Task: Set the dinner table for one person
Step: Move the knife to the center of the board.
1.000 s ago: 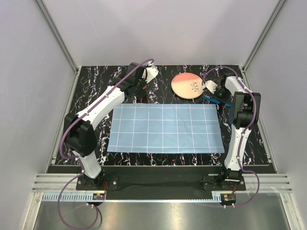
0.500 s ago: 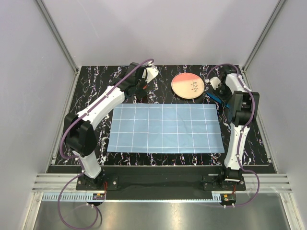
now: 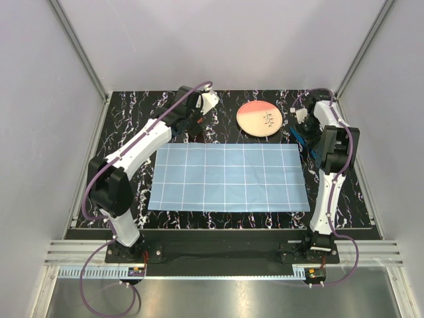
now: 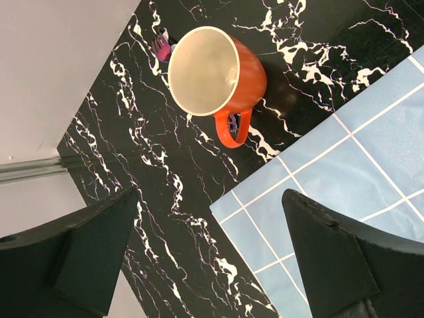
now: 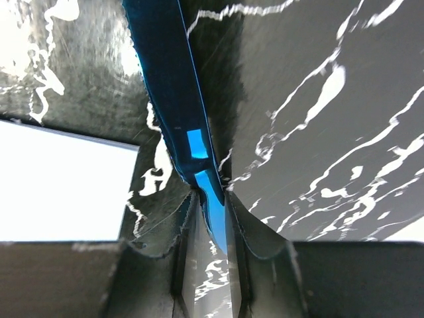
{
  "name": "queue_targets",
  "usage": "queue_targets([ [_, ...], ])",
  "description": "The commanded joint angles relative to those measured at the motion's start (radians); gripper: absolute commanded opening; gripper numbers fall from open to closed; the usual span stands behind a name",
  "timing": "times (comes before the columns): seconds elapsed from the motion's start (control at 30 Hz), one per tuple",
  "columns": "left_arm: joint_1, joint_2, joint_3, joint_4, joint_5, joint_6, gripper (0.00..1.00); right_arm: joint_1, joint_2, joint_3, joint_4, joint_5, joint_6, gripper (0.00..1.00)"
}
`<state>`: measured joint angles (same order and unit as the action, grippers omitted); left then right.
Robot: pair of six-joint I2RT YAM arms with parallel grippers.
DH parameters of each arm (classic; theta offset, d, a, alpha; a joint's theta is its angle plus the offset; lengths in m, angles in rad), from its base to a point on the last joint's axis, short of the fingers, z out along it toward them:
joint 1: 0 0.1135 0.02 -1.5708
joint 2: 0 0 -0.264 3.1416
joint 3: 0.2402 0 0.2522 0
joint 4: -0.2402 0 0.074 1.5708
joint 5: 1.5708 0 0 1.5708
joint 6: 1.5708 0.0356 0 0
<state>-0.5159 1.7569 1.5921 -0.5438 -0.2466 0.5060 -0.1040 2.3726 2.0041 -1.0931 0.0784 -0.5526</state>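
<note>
While the right gripper (image 5: 211, 193) was pressed together on a thin blue utensil (image 5: 173, 79), its two fingers (image 5: 152, 265) pinched that piece near its middle, and it ran on past them both ways over the dark surface. What kind of utensil it was I could not tell, and also not whether its far end lay on the surface or hung just above it. From the top view this gripper stood at the far right of the dinner table (image 3: 228, 99), just beside the round pink and orange plate (image 3: 260, 119), which lay on the bare black marble beyond the far edge of the light-blue checked mat (image 3: 228, 177). The mat lay flat in the middle of the table, which filled the whole floor of the cell under both arms. On the other side, the left gripper (image 4: 211, 195) had its jaws spread wide and held nothing. It hung above the far left corner of the mat. Beyond its fingers (image 4: 86, 252) an orange mug (image 4: 212, 73) with a cream inside stood upright on the bare table, near the mat corner but apart from it, with the handle turned toward the mat.
</note>
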Motion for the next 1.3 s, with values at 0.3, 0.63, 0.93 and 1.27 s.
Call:
queue_targets([
  [0.3, 0.004, -0.079, -0.008, 0.019, 0.015, 0.014, 0.99, -0.054, 0.037, 0.019, -0.071, -0.137, 0.187, 0.28],
  [0.63, -0.004, -0.103, -0.004, 0.001, 0.013, 0.019, 0.99, -0.118, 0.054, 0.051, -0.071, -0.152, 0.207, 0.38],
  [0.93, -0.019, -0.117, -0.003, -0.001, 0.013, 0.019, 0.99, -0.118, 0.047, 0.11, -0.079, -0.158, 0.198, 0.71],
  [1.27, -0.045, -0.131, -0.014, 0.001, 0.03, 0.026, 0.99, -0.118, 0.059, 0.298, -0.155, -0.164, 0.161, 0.78],
])
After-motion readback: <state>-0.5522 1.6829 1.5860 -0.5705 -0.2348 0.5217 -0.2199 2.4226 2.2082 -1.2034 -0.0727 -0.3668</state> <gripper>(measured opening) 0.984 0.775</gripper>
